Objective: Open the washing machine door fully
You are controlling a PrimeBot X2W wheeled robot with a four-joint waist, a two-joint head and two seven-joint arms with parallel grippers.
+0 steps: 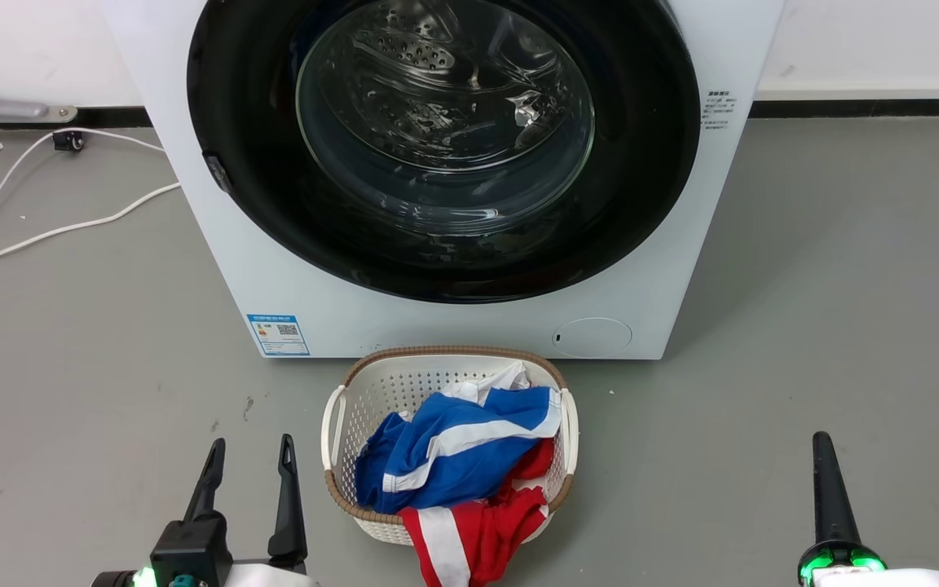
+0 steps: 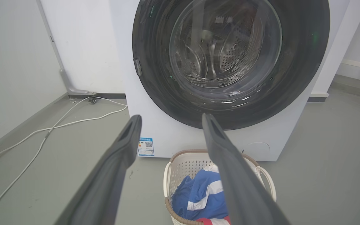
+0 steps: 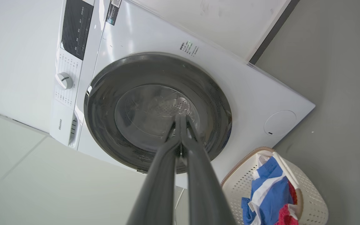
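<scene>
Straight ahead of the robot, the washing machine door (image 1: 443, 139) sits shut, flat against the front of the white washing machine (image 1: 217, 269). It is big, round and black, with a clear glass bowl in the middle. A small grey tab (image 1: 217, 171) sits on the door's left edge. I think that is the spot to pull, so the door would swing off to the right.

Low down on the left, the left gripper (image 1: 251, 444) has its two fingers spread apart with nothing between them. Low on the right, the right gripper (image 1: 822, 444) has its fingers pressed together on nothing. Both are well apart from the door, which lies up and forward of them. The left one is on the tab's side, so I think it has the easier reach.

A white basket (image 1: 339, 424) of clothes (image 1: 453, 456) stands just in front of the machine.

A blue sticker (image 1: 278, 334) with a square code is on the machine's lower left, but its words are too small to read. The control panel (image 3: 60, 124) says "Hisense".
</scene>
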